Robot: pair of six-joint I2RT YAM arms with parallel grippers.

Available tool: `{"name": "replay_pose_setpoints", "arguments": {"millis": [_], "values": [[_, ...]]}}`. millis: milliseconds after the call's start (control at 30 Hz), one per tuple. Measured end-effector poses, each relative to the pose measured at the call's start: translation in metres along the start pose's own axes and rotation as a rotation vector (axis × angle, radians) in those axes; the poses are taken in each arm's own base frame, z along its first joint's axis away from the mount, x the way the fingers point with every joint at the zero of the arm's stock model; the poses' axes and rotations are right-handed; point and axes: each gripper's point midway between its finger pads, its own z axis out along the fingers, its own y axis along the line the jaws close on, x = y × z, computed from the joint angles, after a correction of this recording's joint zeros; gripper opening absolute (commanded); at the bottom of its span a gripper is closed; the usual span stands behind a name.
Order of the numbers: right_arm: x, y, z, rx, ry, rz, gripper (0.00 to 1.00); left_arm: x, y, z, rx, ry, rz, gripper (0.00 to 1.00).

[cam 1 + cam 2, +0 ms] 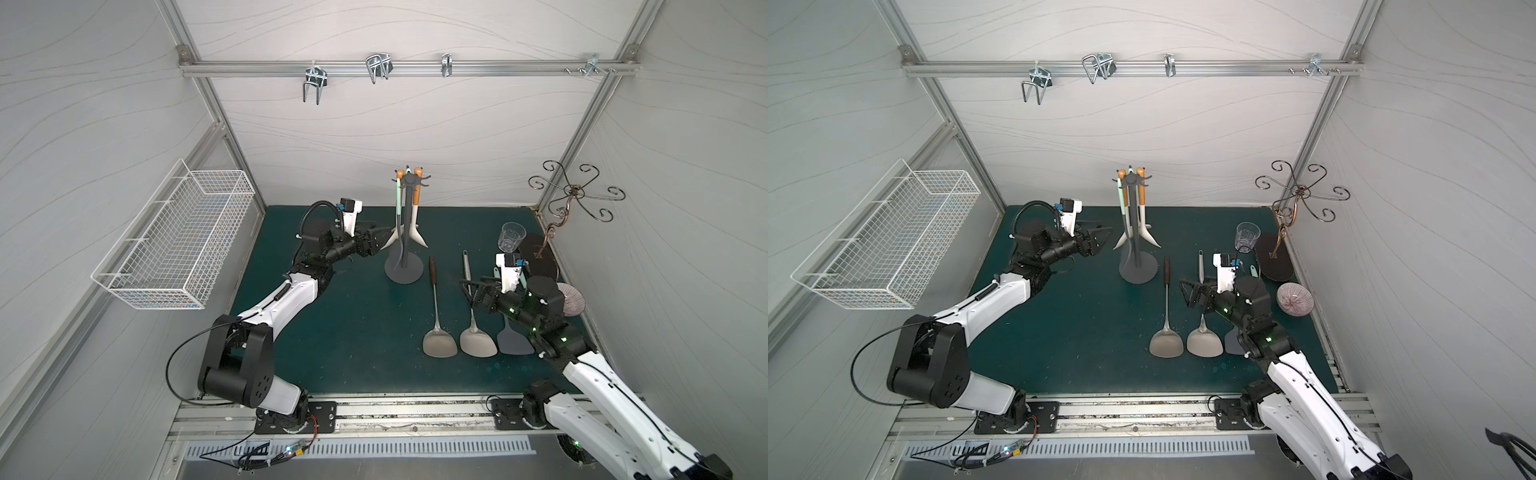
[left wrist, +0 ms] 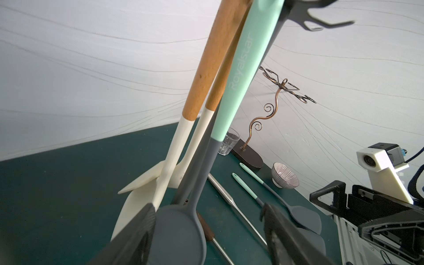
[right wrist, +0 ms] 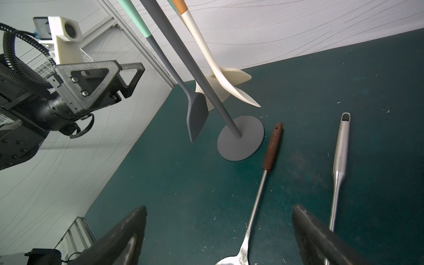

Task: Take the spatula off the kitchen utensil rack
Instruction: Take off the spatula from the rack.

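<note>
The kitchen utensil rack stands at the back middle of the green mat, dark grey with a disc base and a hooked crown. From it hang a mint-handled grey spatula and two wood-and-cream spatulas. My left gripper is level with the hanging blades. Its jaws are open but still short of the grey spatula's head. My right gripper hangs open over the mat.
Two metal spatulas and two grey ones lie on the mat by the right arm. A glass, a striped bowl and a copper scrolled stand sit at the back right. A white wire basket hangs on the left wall.
</note>
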Motion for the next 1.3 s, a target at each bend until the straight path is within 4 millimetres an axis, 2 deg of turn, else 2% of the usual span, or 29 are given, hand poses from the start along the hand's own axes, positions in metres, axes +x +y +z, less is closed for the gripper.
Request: {"name": "replay_pose_setpoints", "arguments": {"millis": [367,633,733,1067,1300], "values": [[0.003,0.013,0.010,-0.093,0.027,-0.026,0.99,-0.013,0.009,0.032,0.087,0.006,0.045,0.65],[0.011,0.016,0.019,-0.125,0.061,-0.033,0.99,-0.018,0.006,0.045,0.125,0.018,0.080,0.48],[0.016,0.015,0.023,-0.125,0.081,-0.031,0.99,-0.020,0.001,0.048,0.137,0.020,0.103,0.45],[0.017,0.015,0.025,-0.126,0.087,-0.044,0.99,-0.002,-0.015,0.059,0.158,0.077,0.130,0.42],[0.019,0.014,0.026,-0.124,0.092,-0.045,0.99,0.000,-0.014,0.064,0.149,0.086,0.138,0.31]]}}
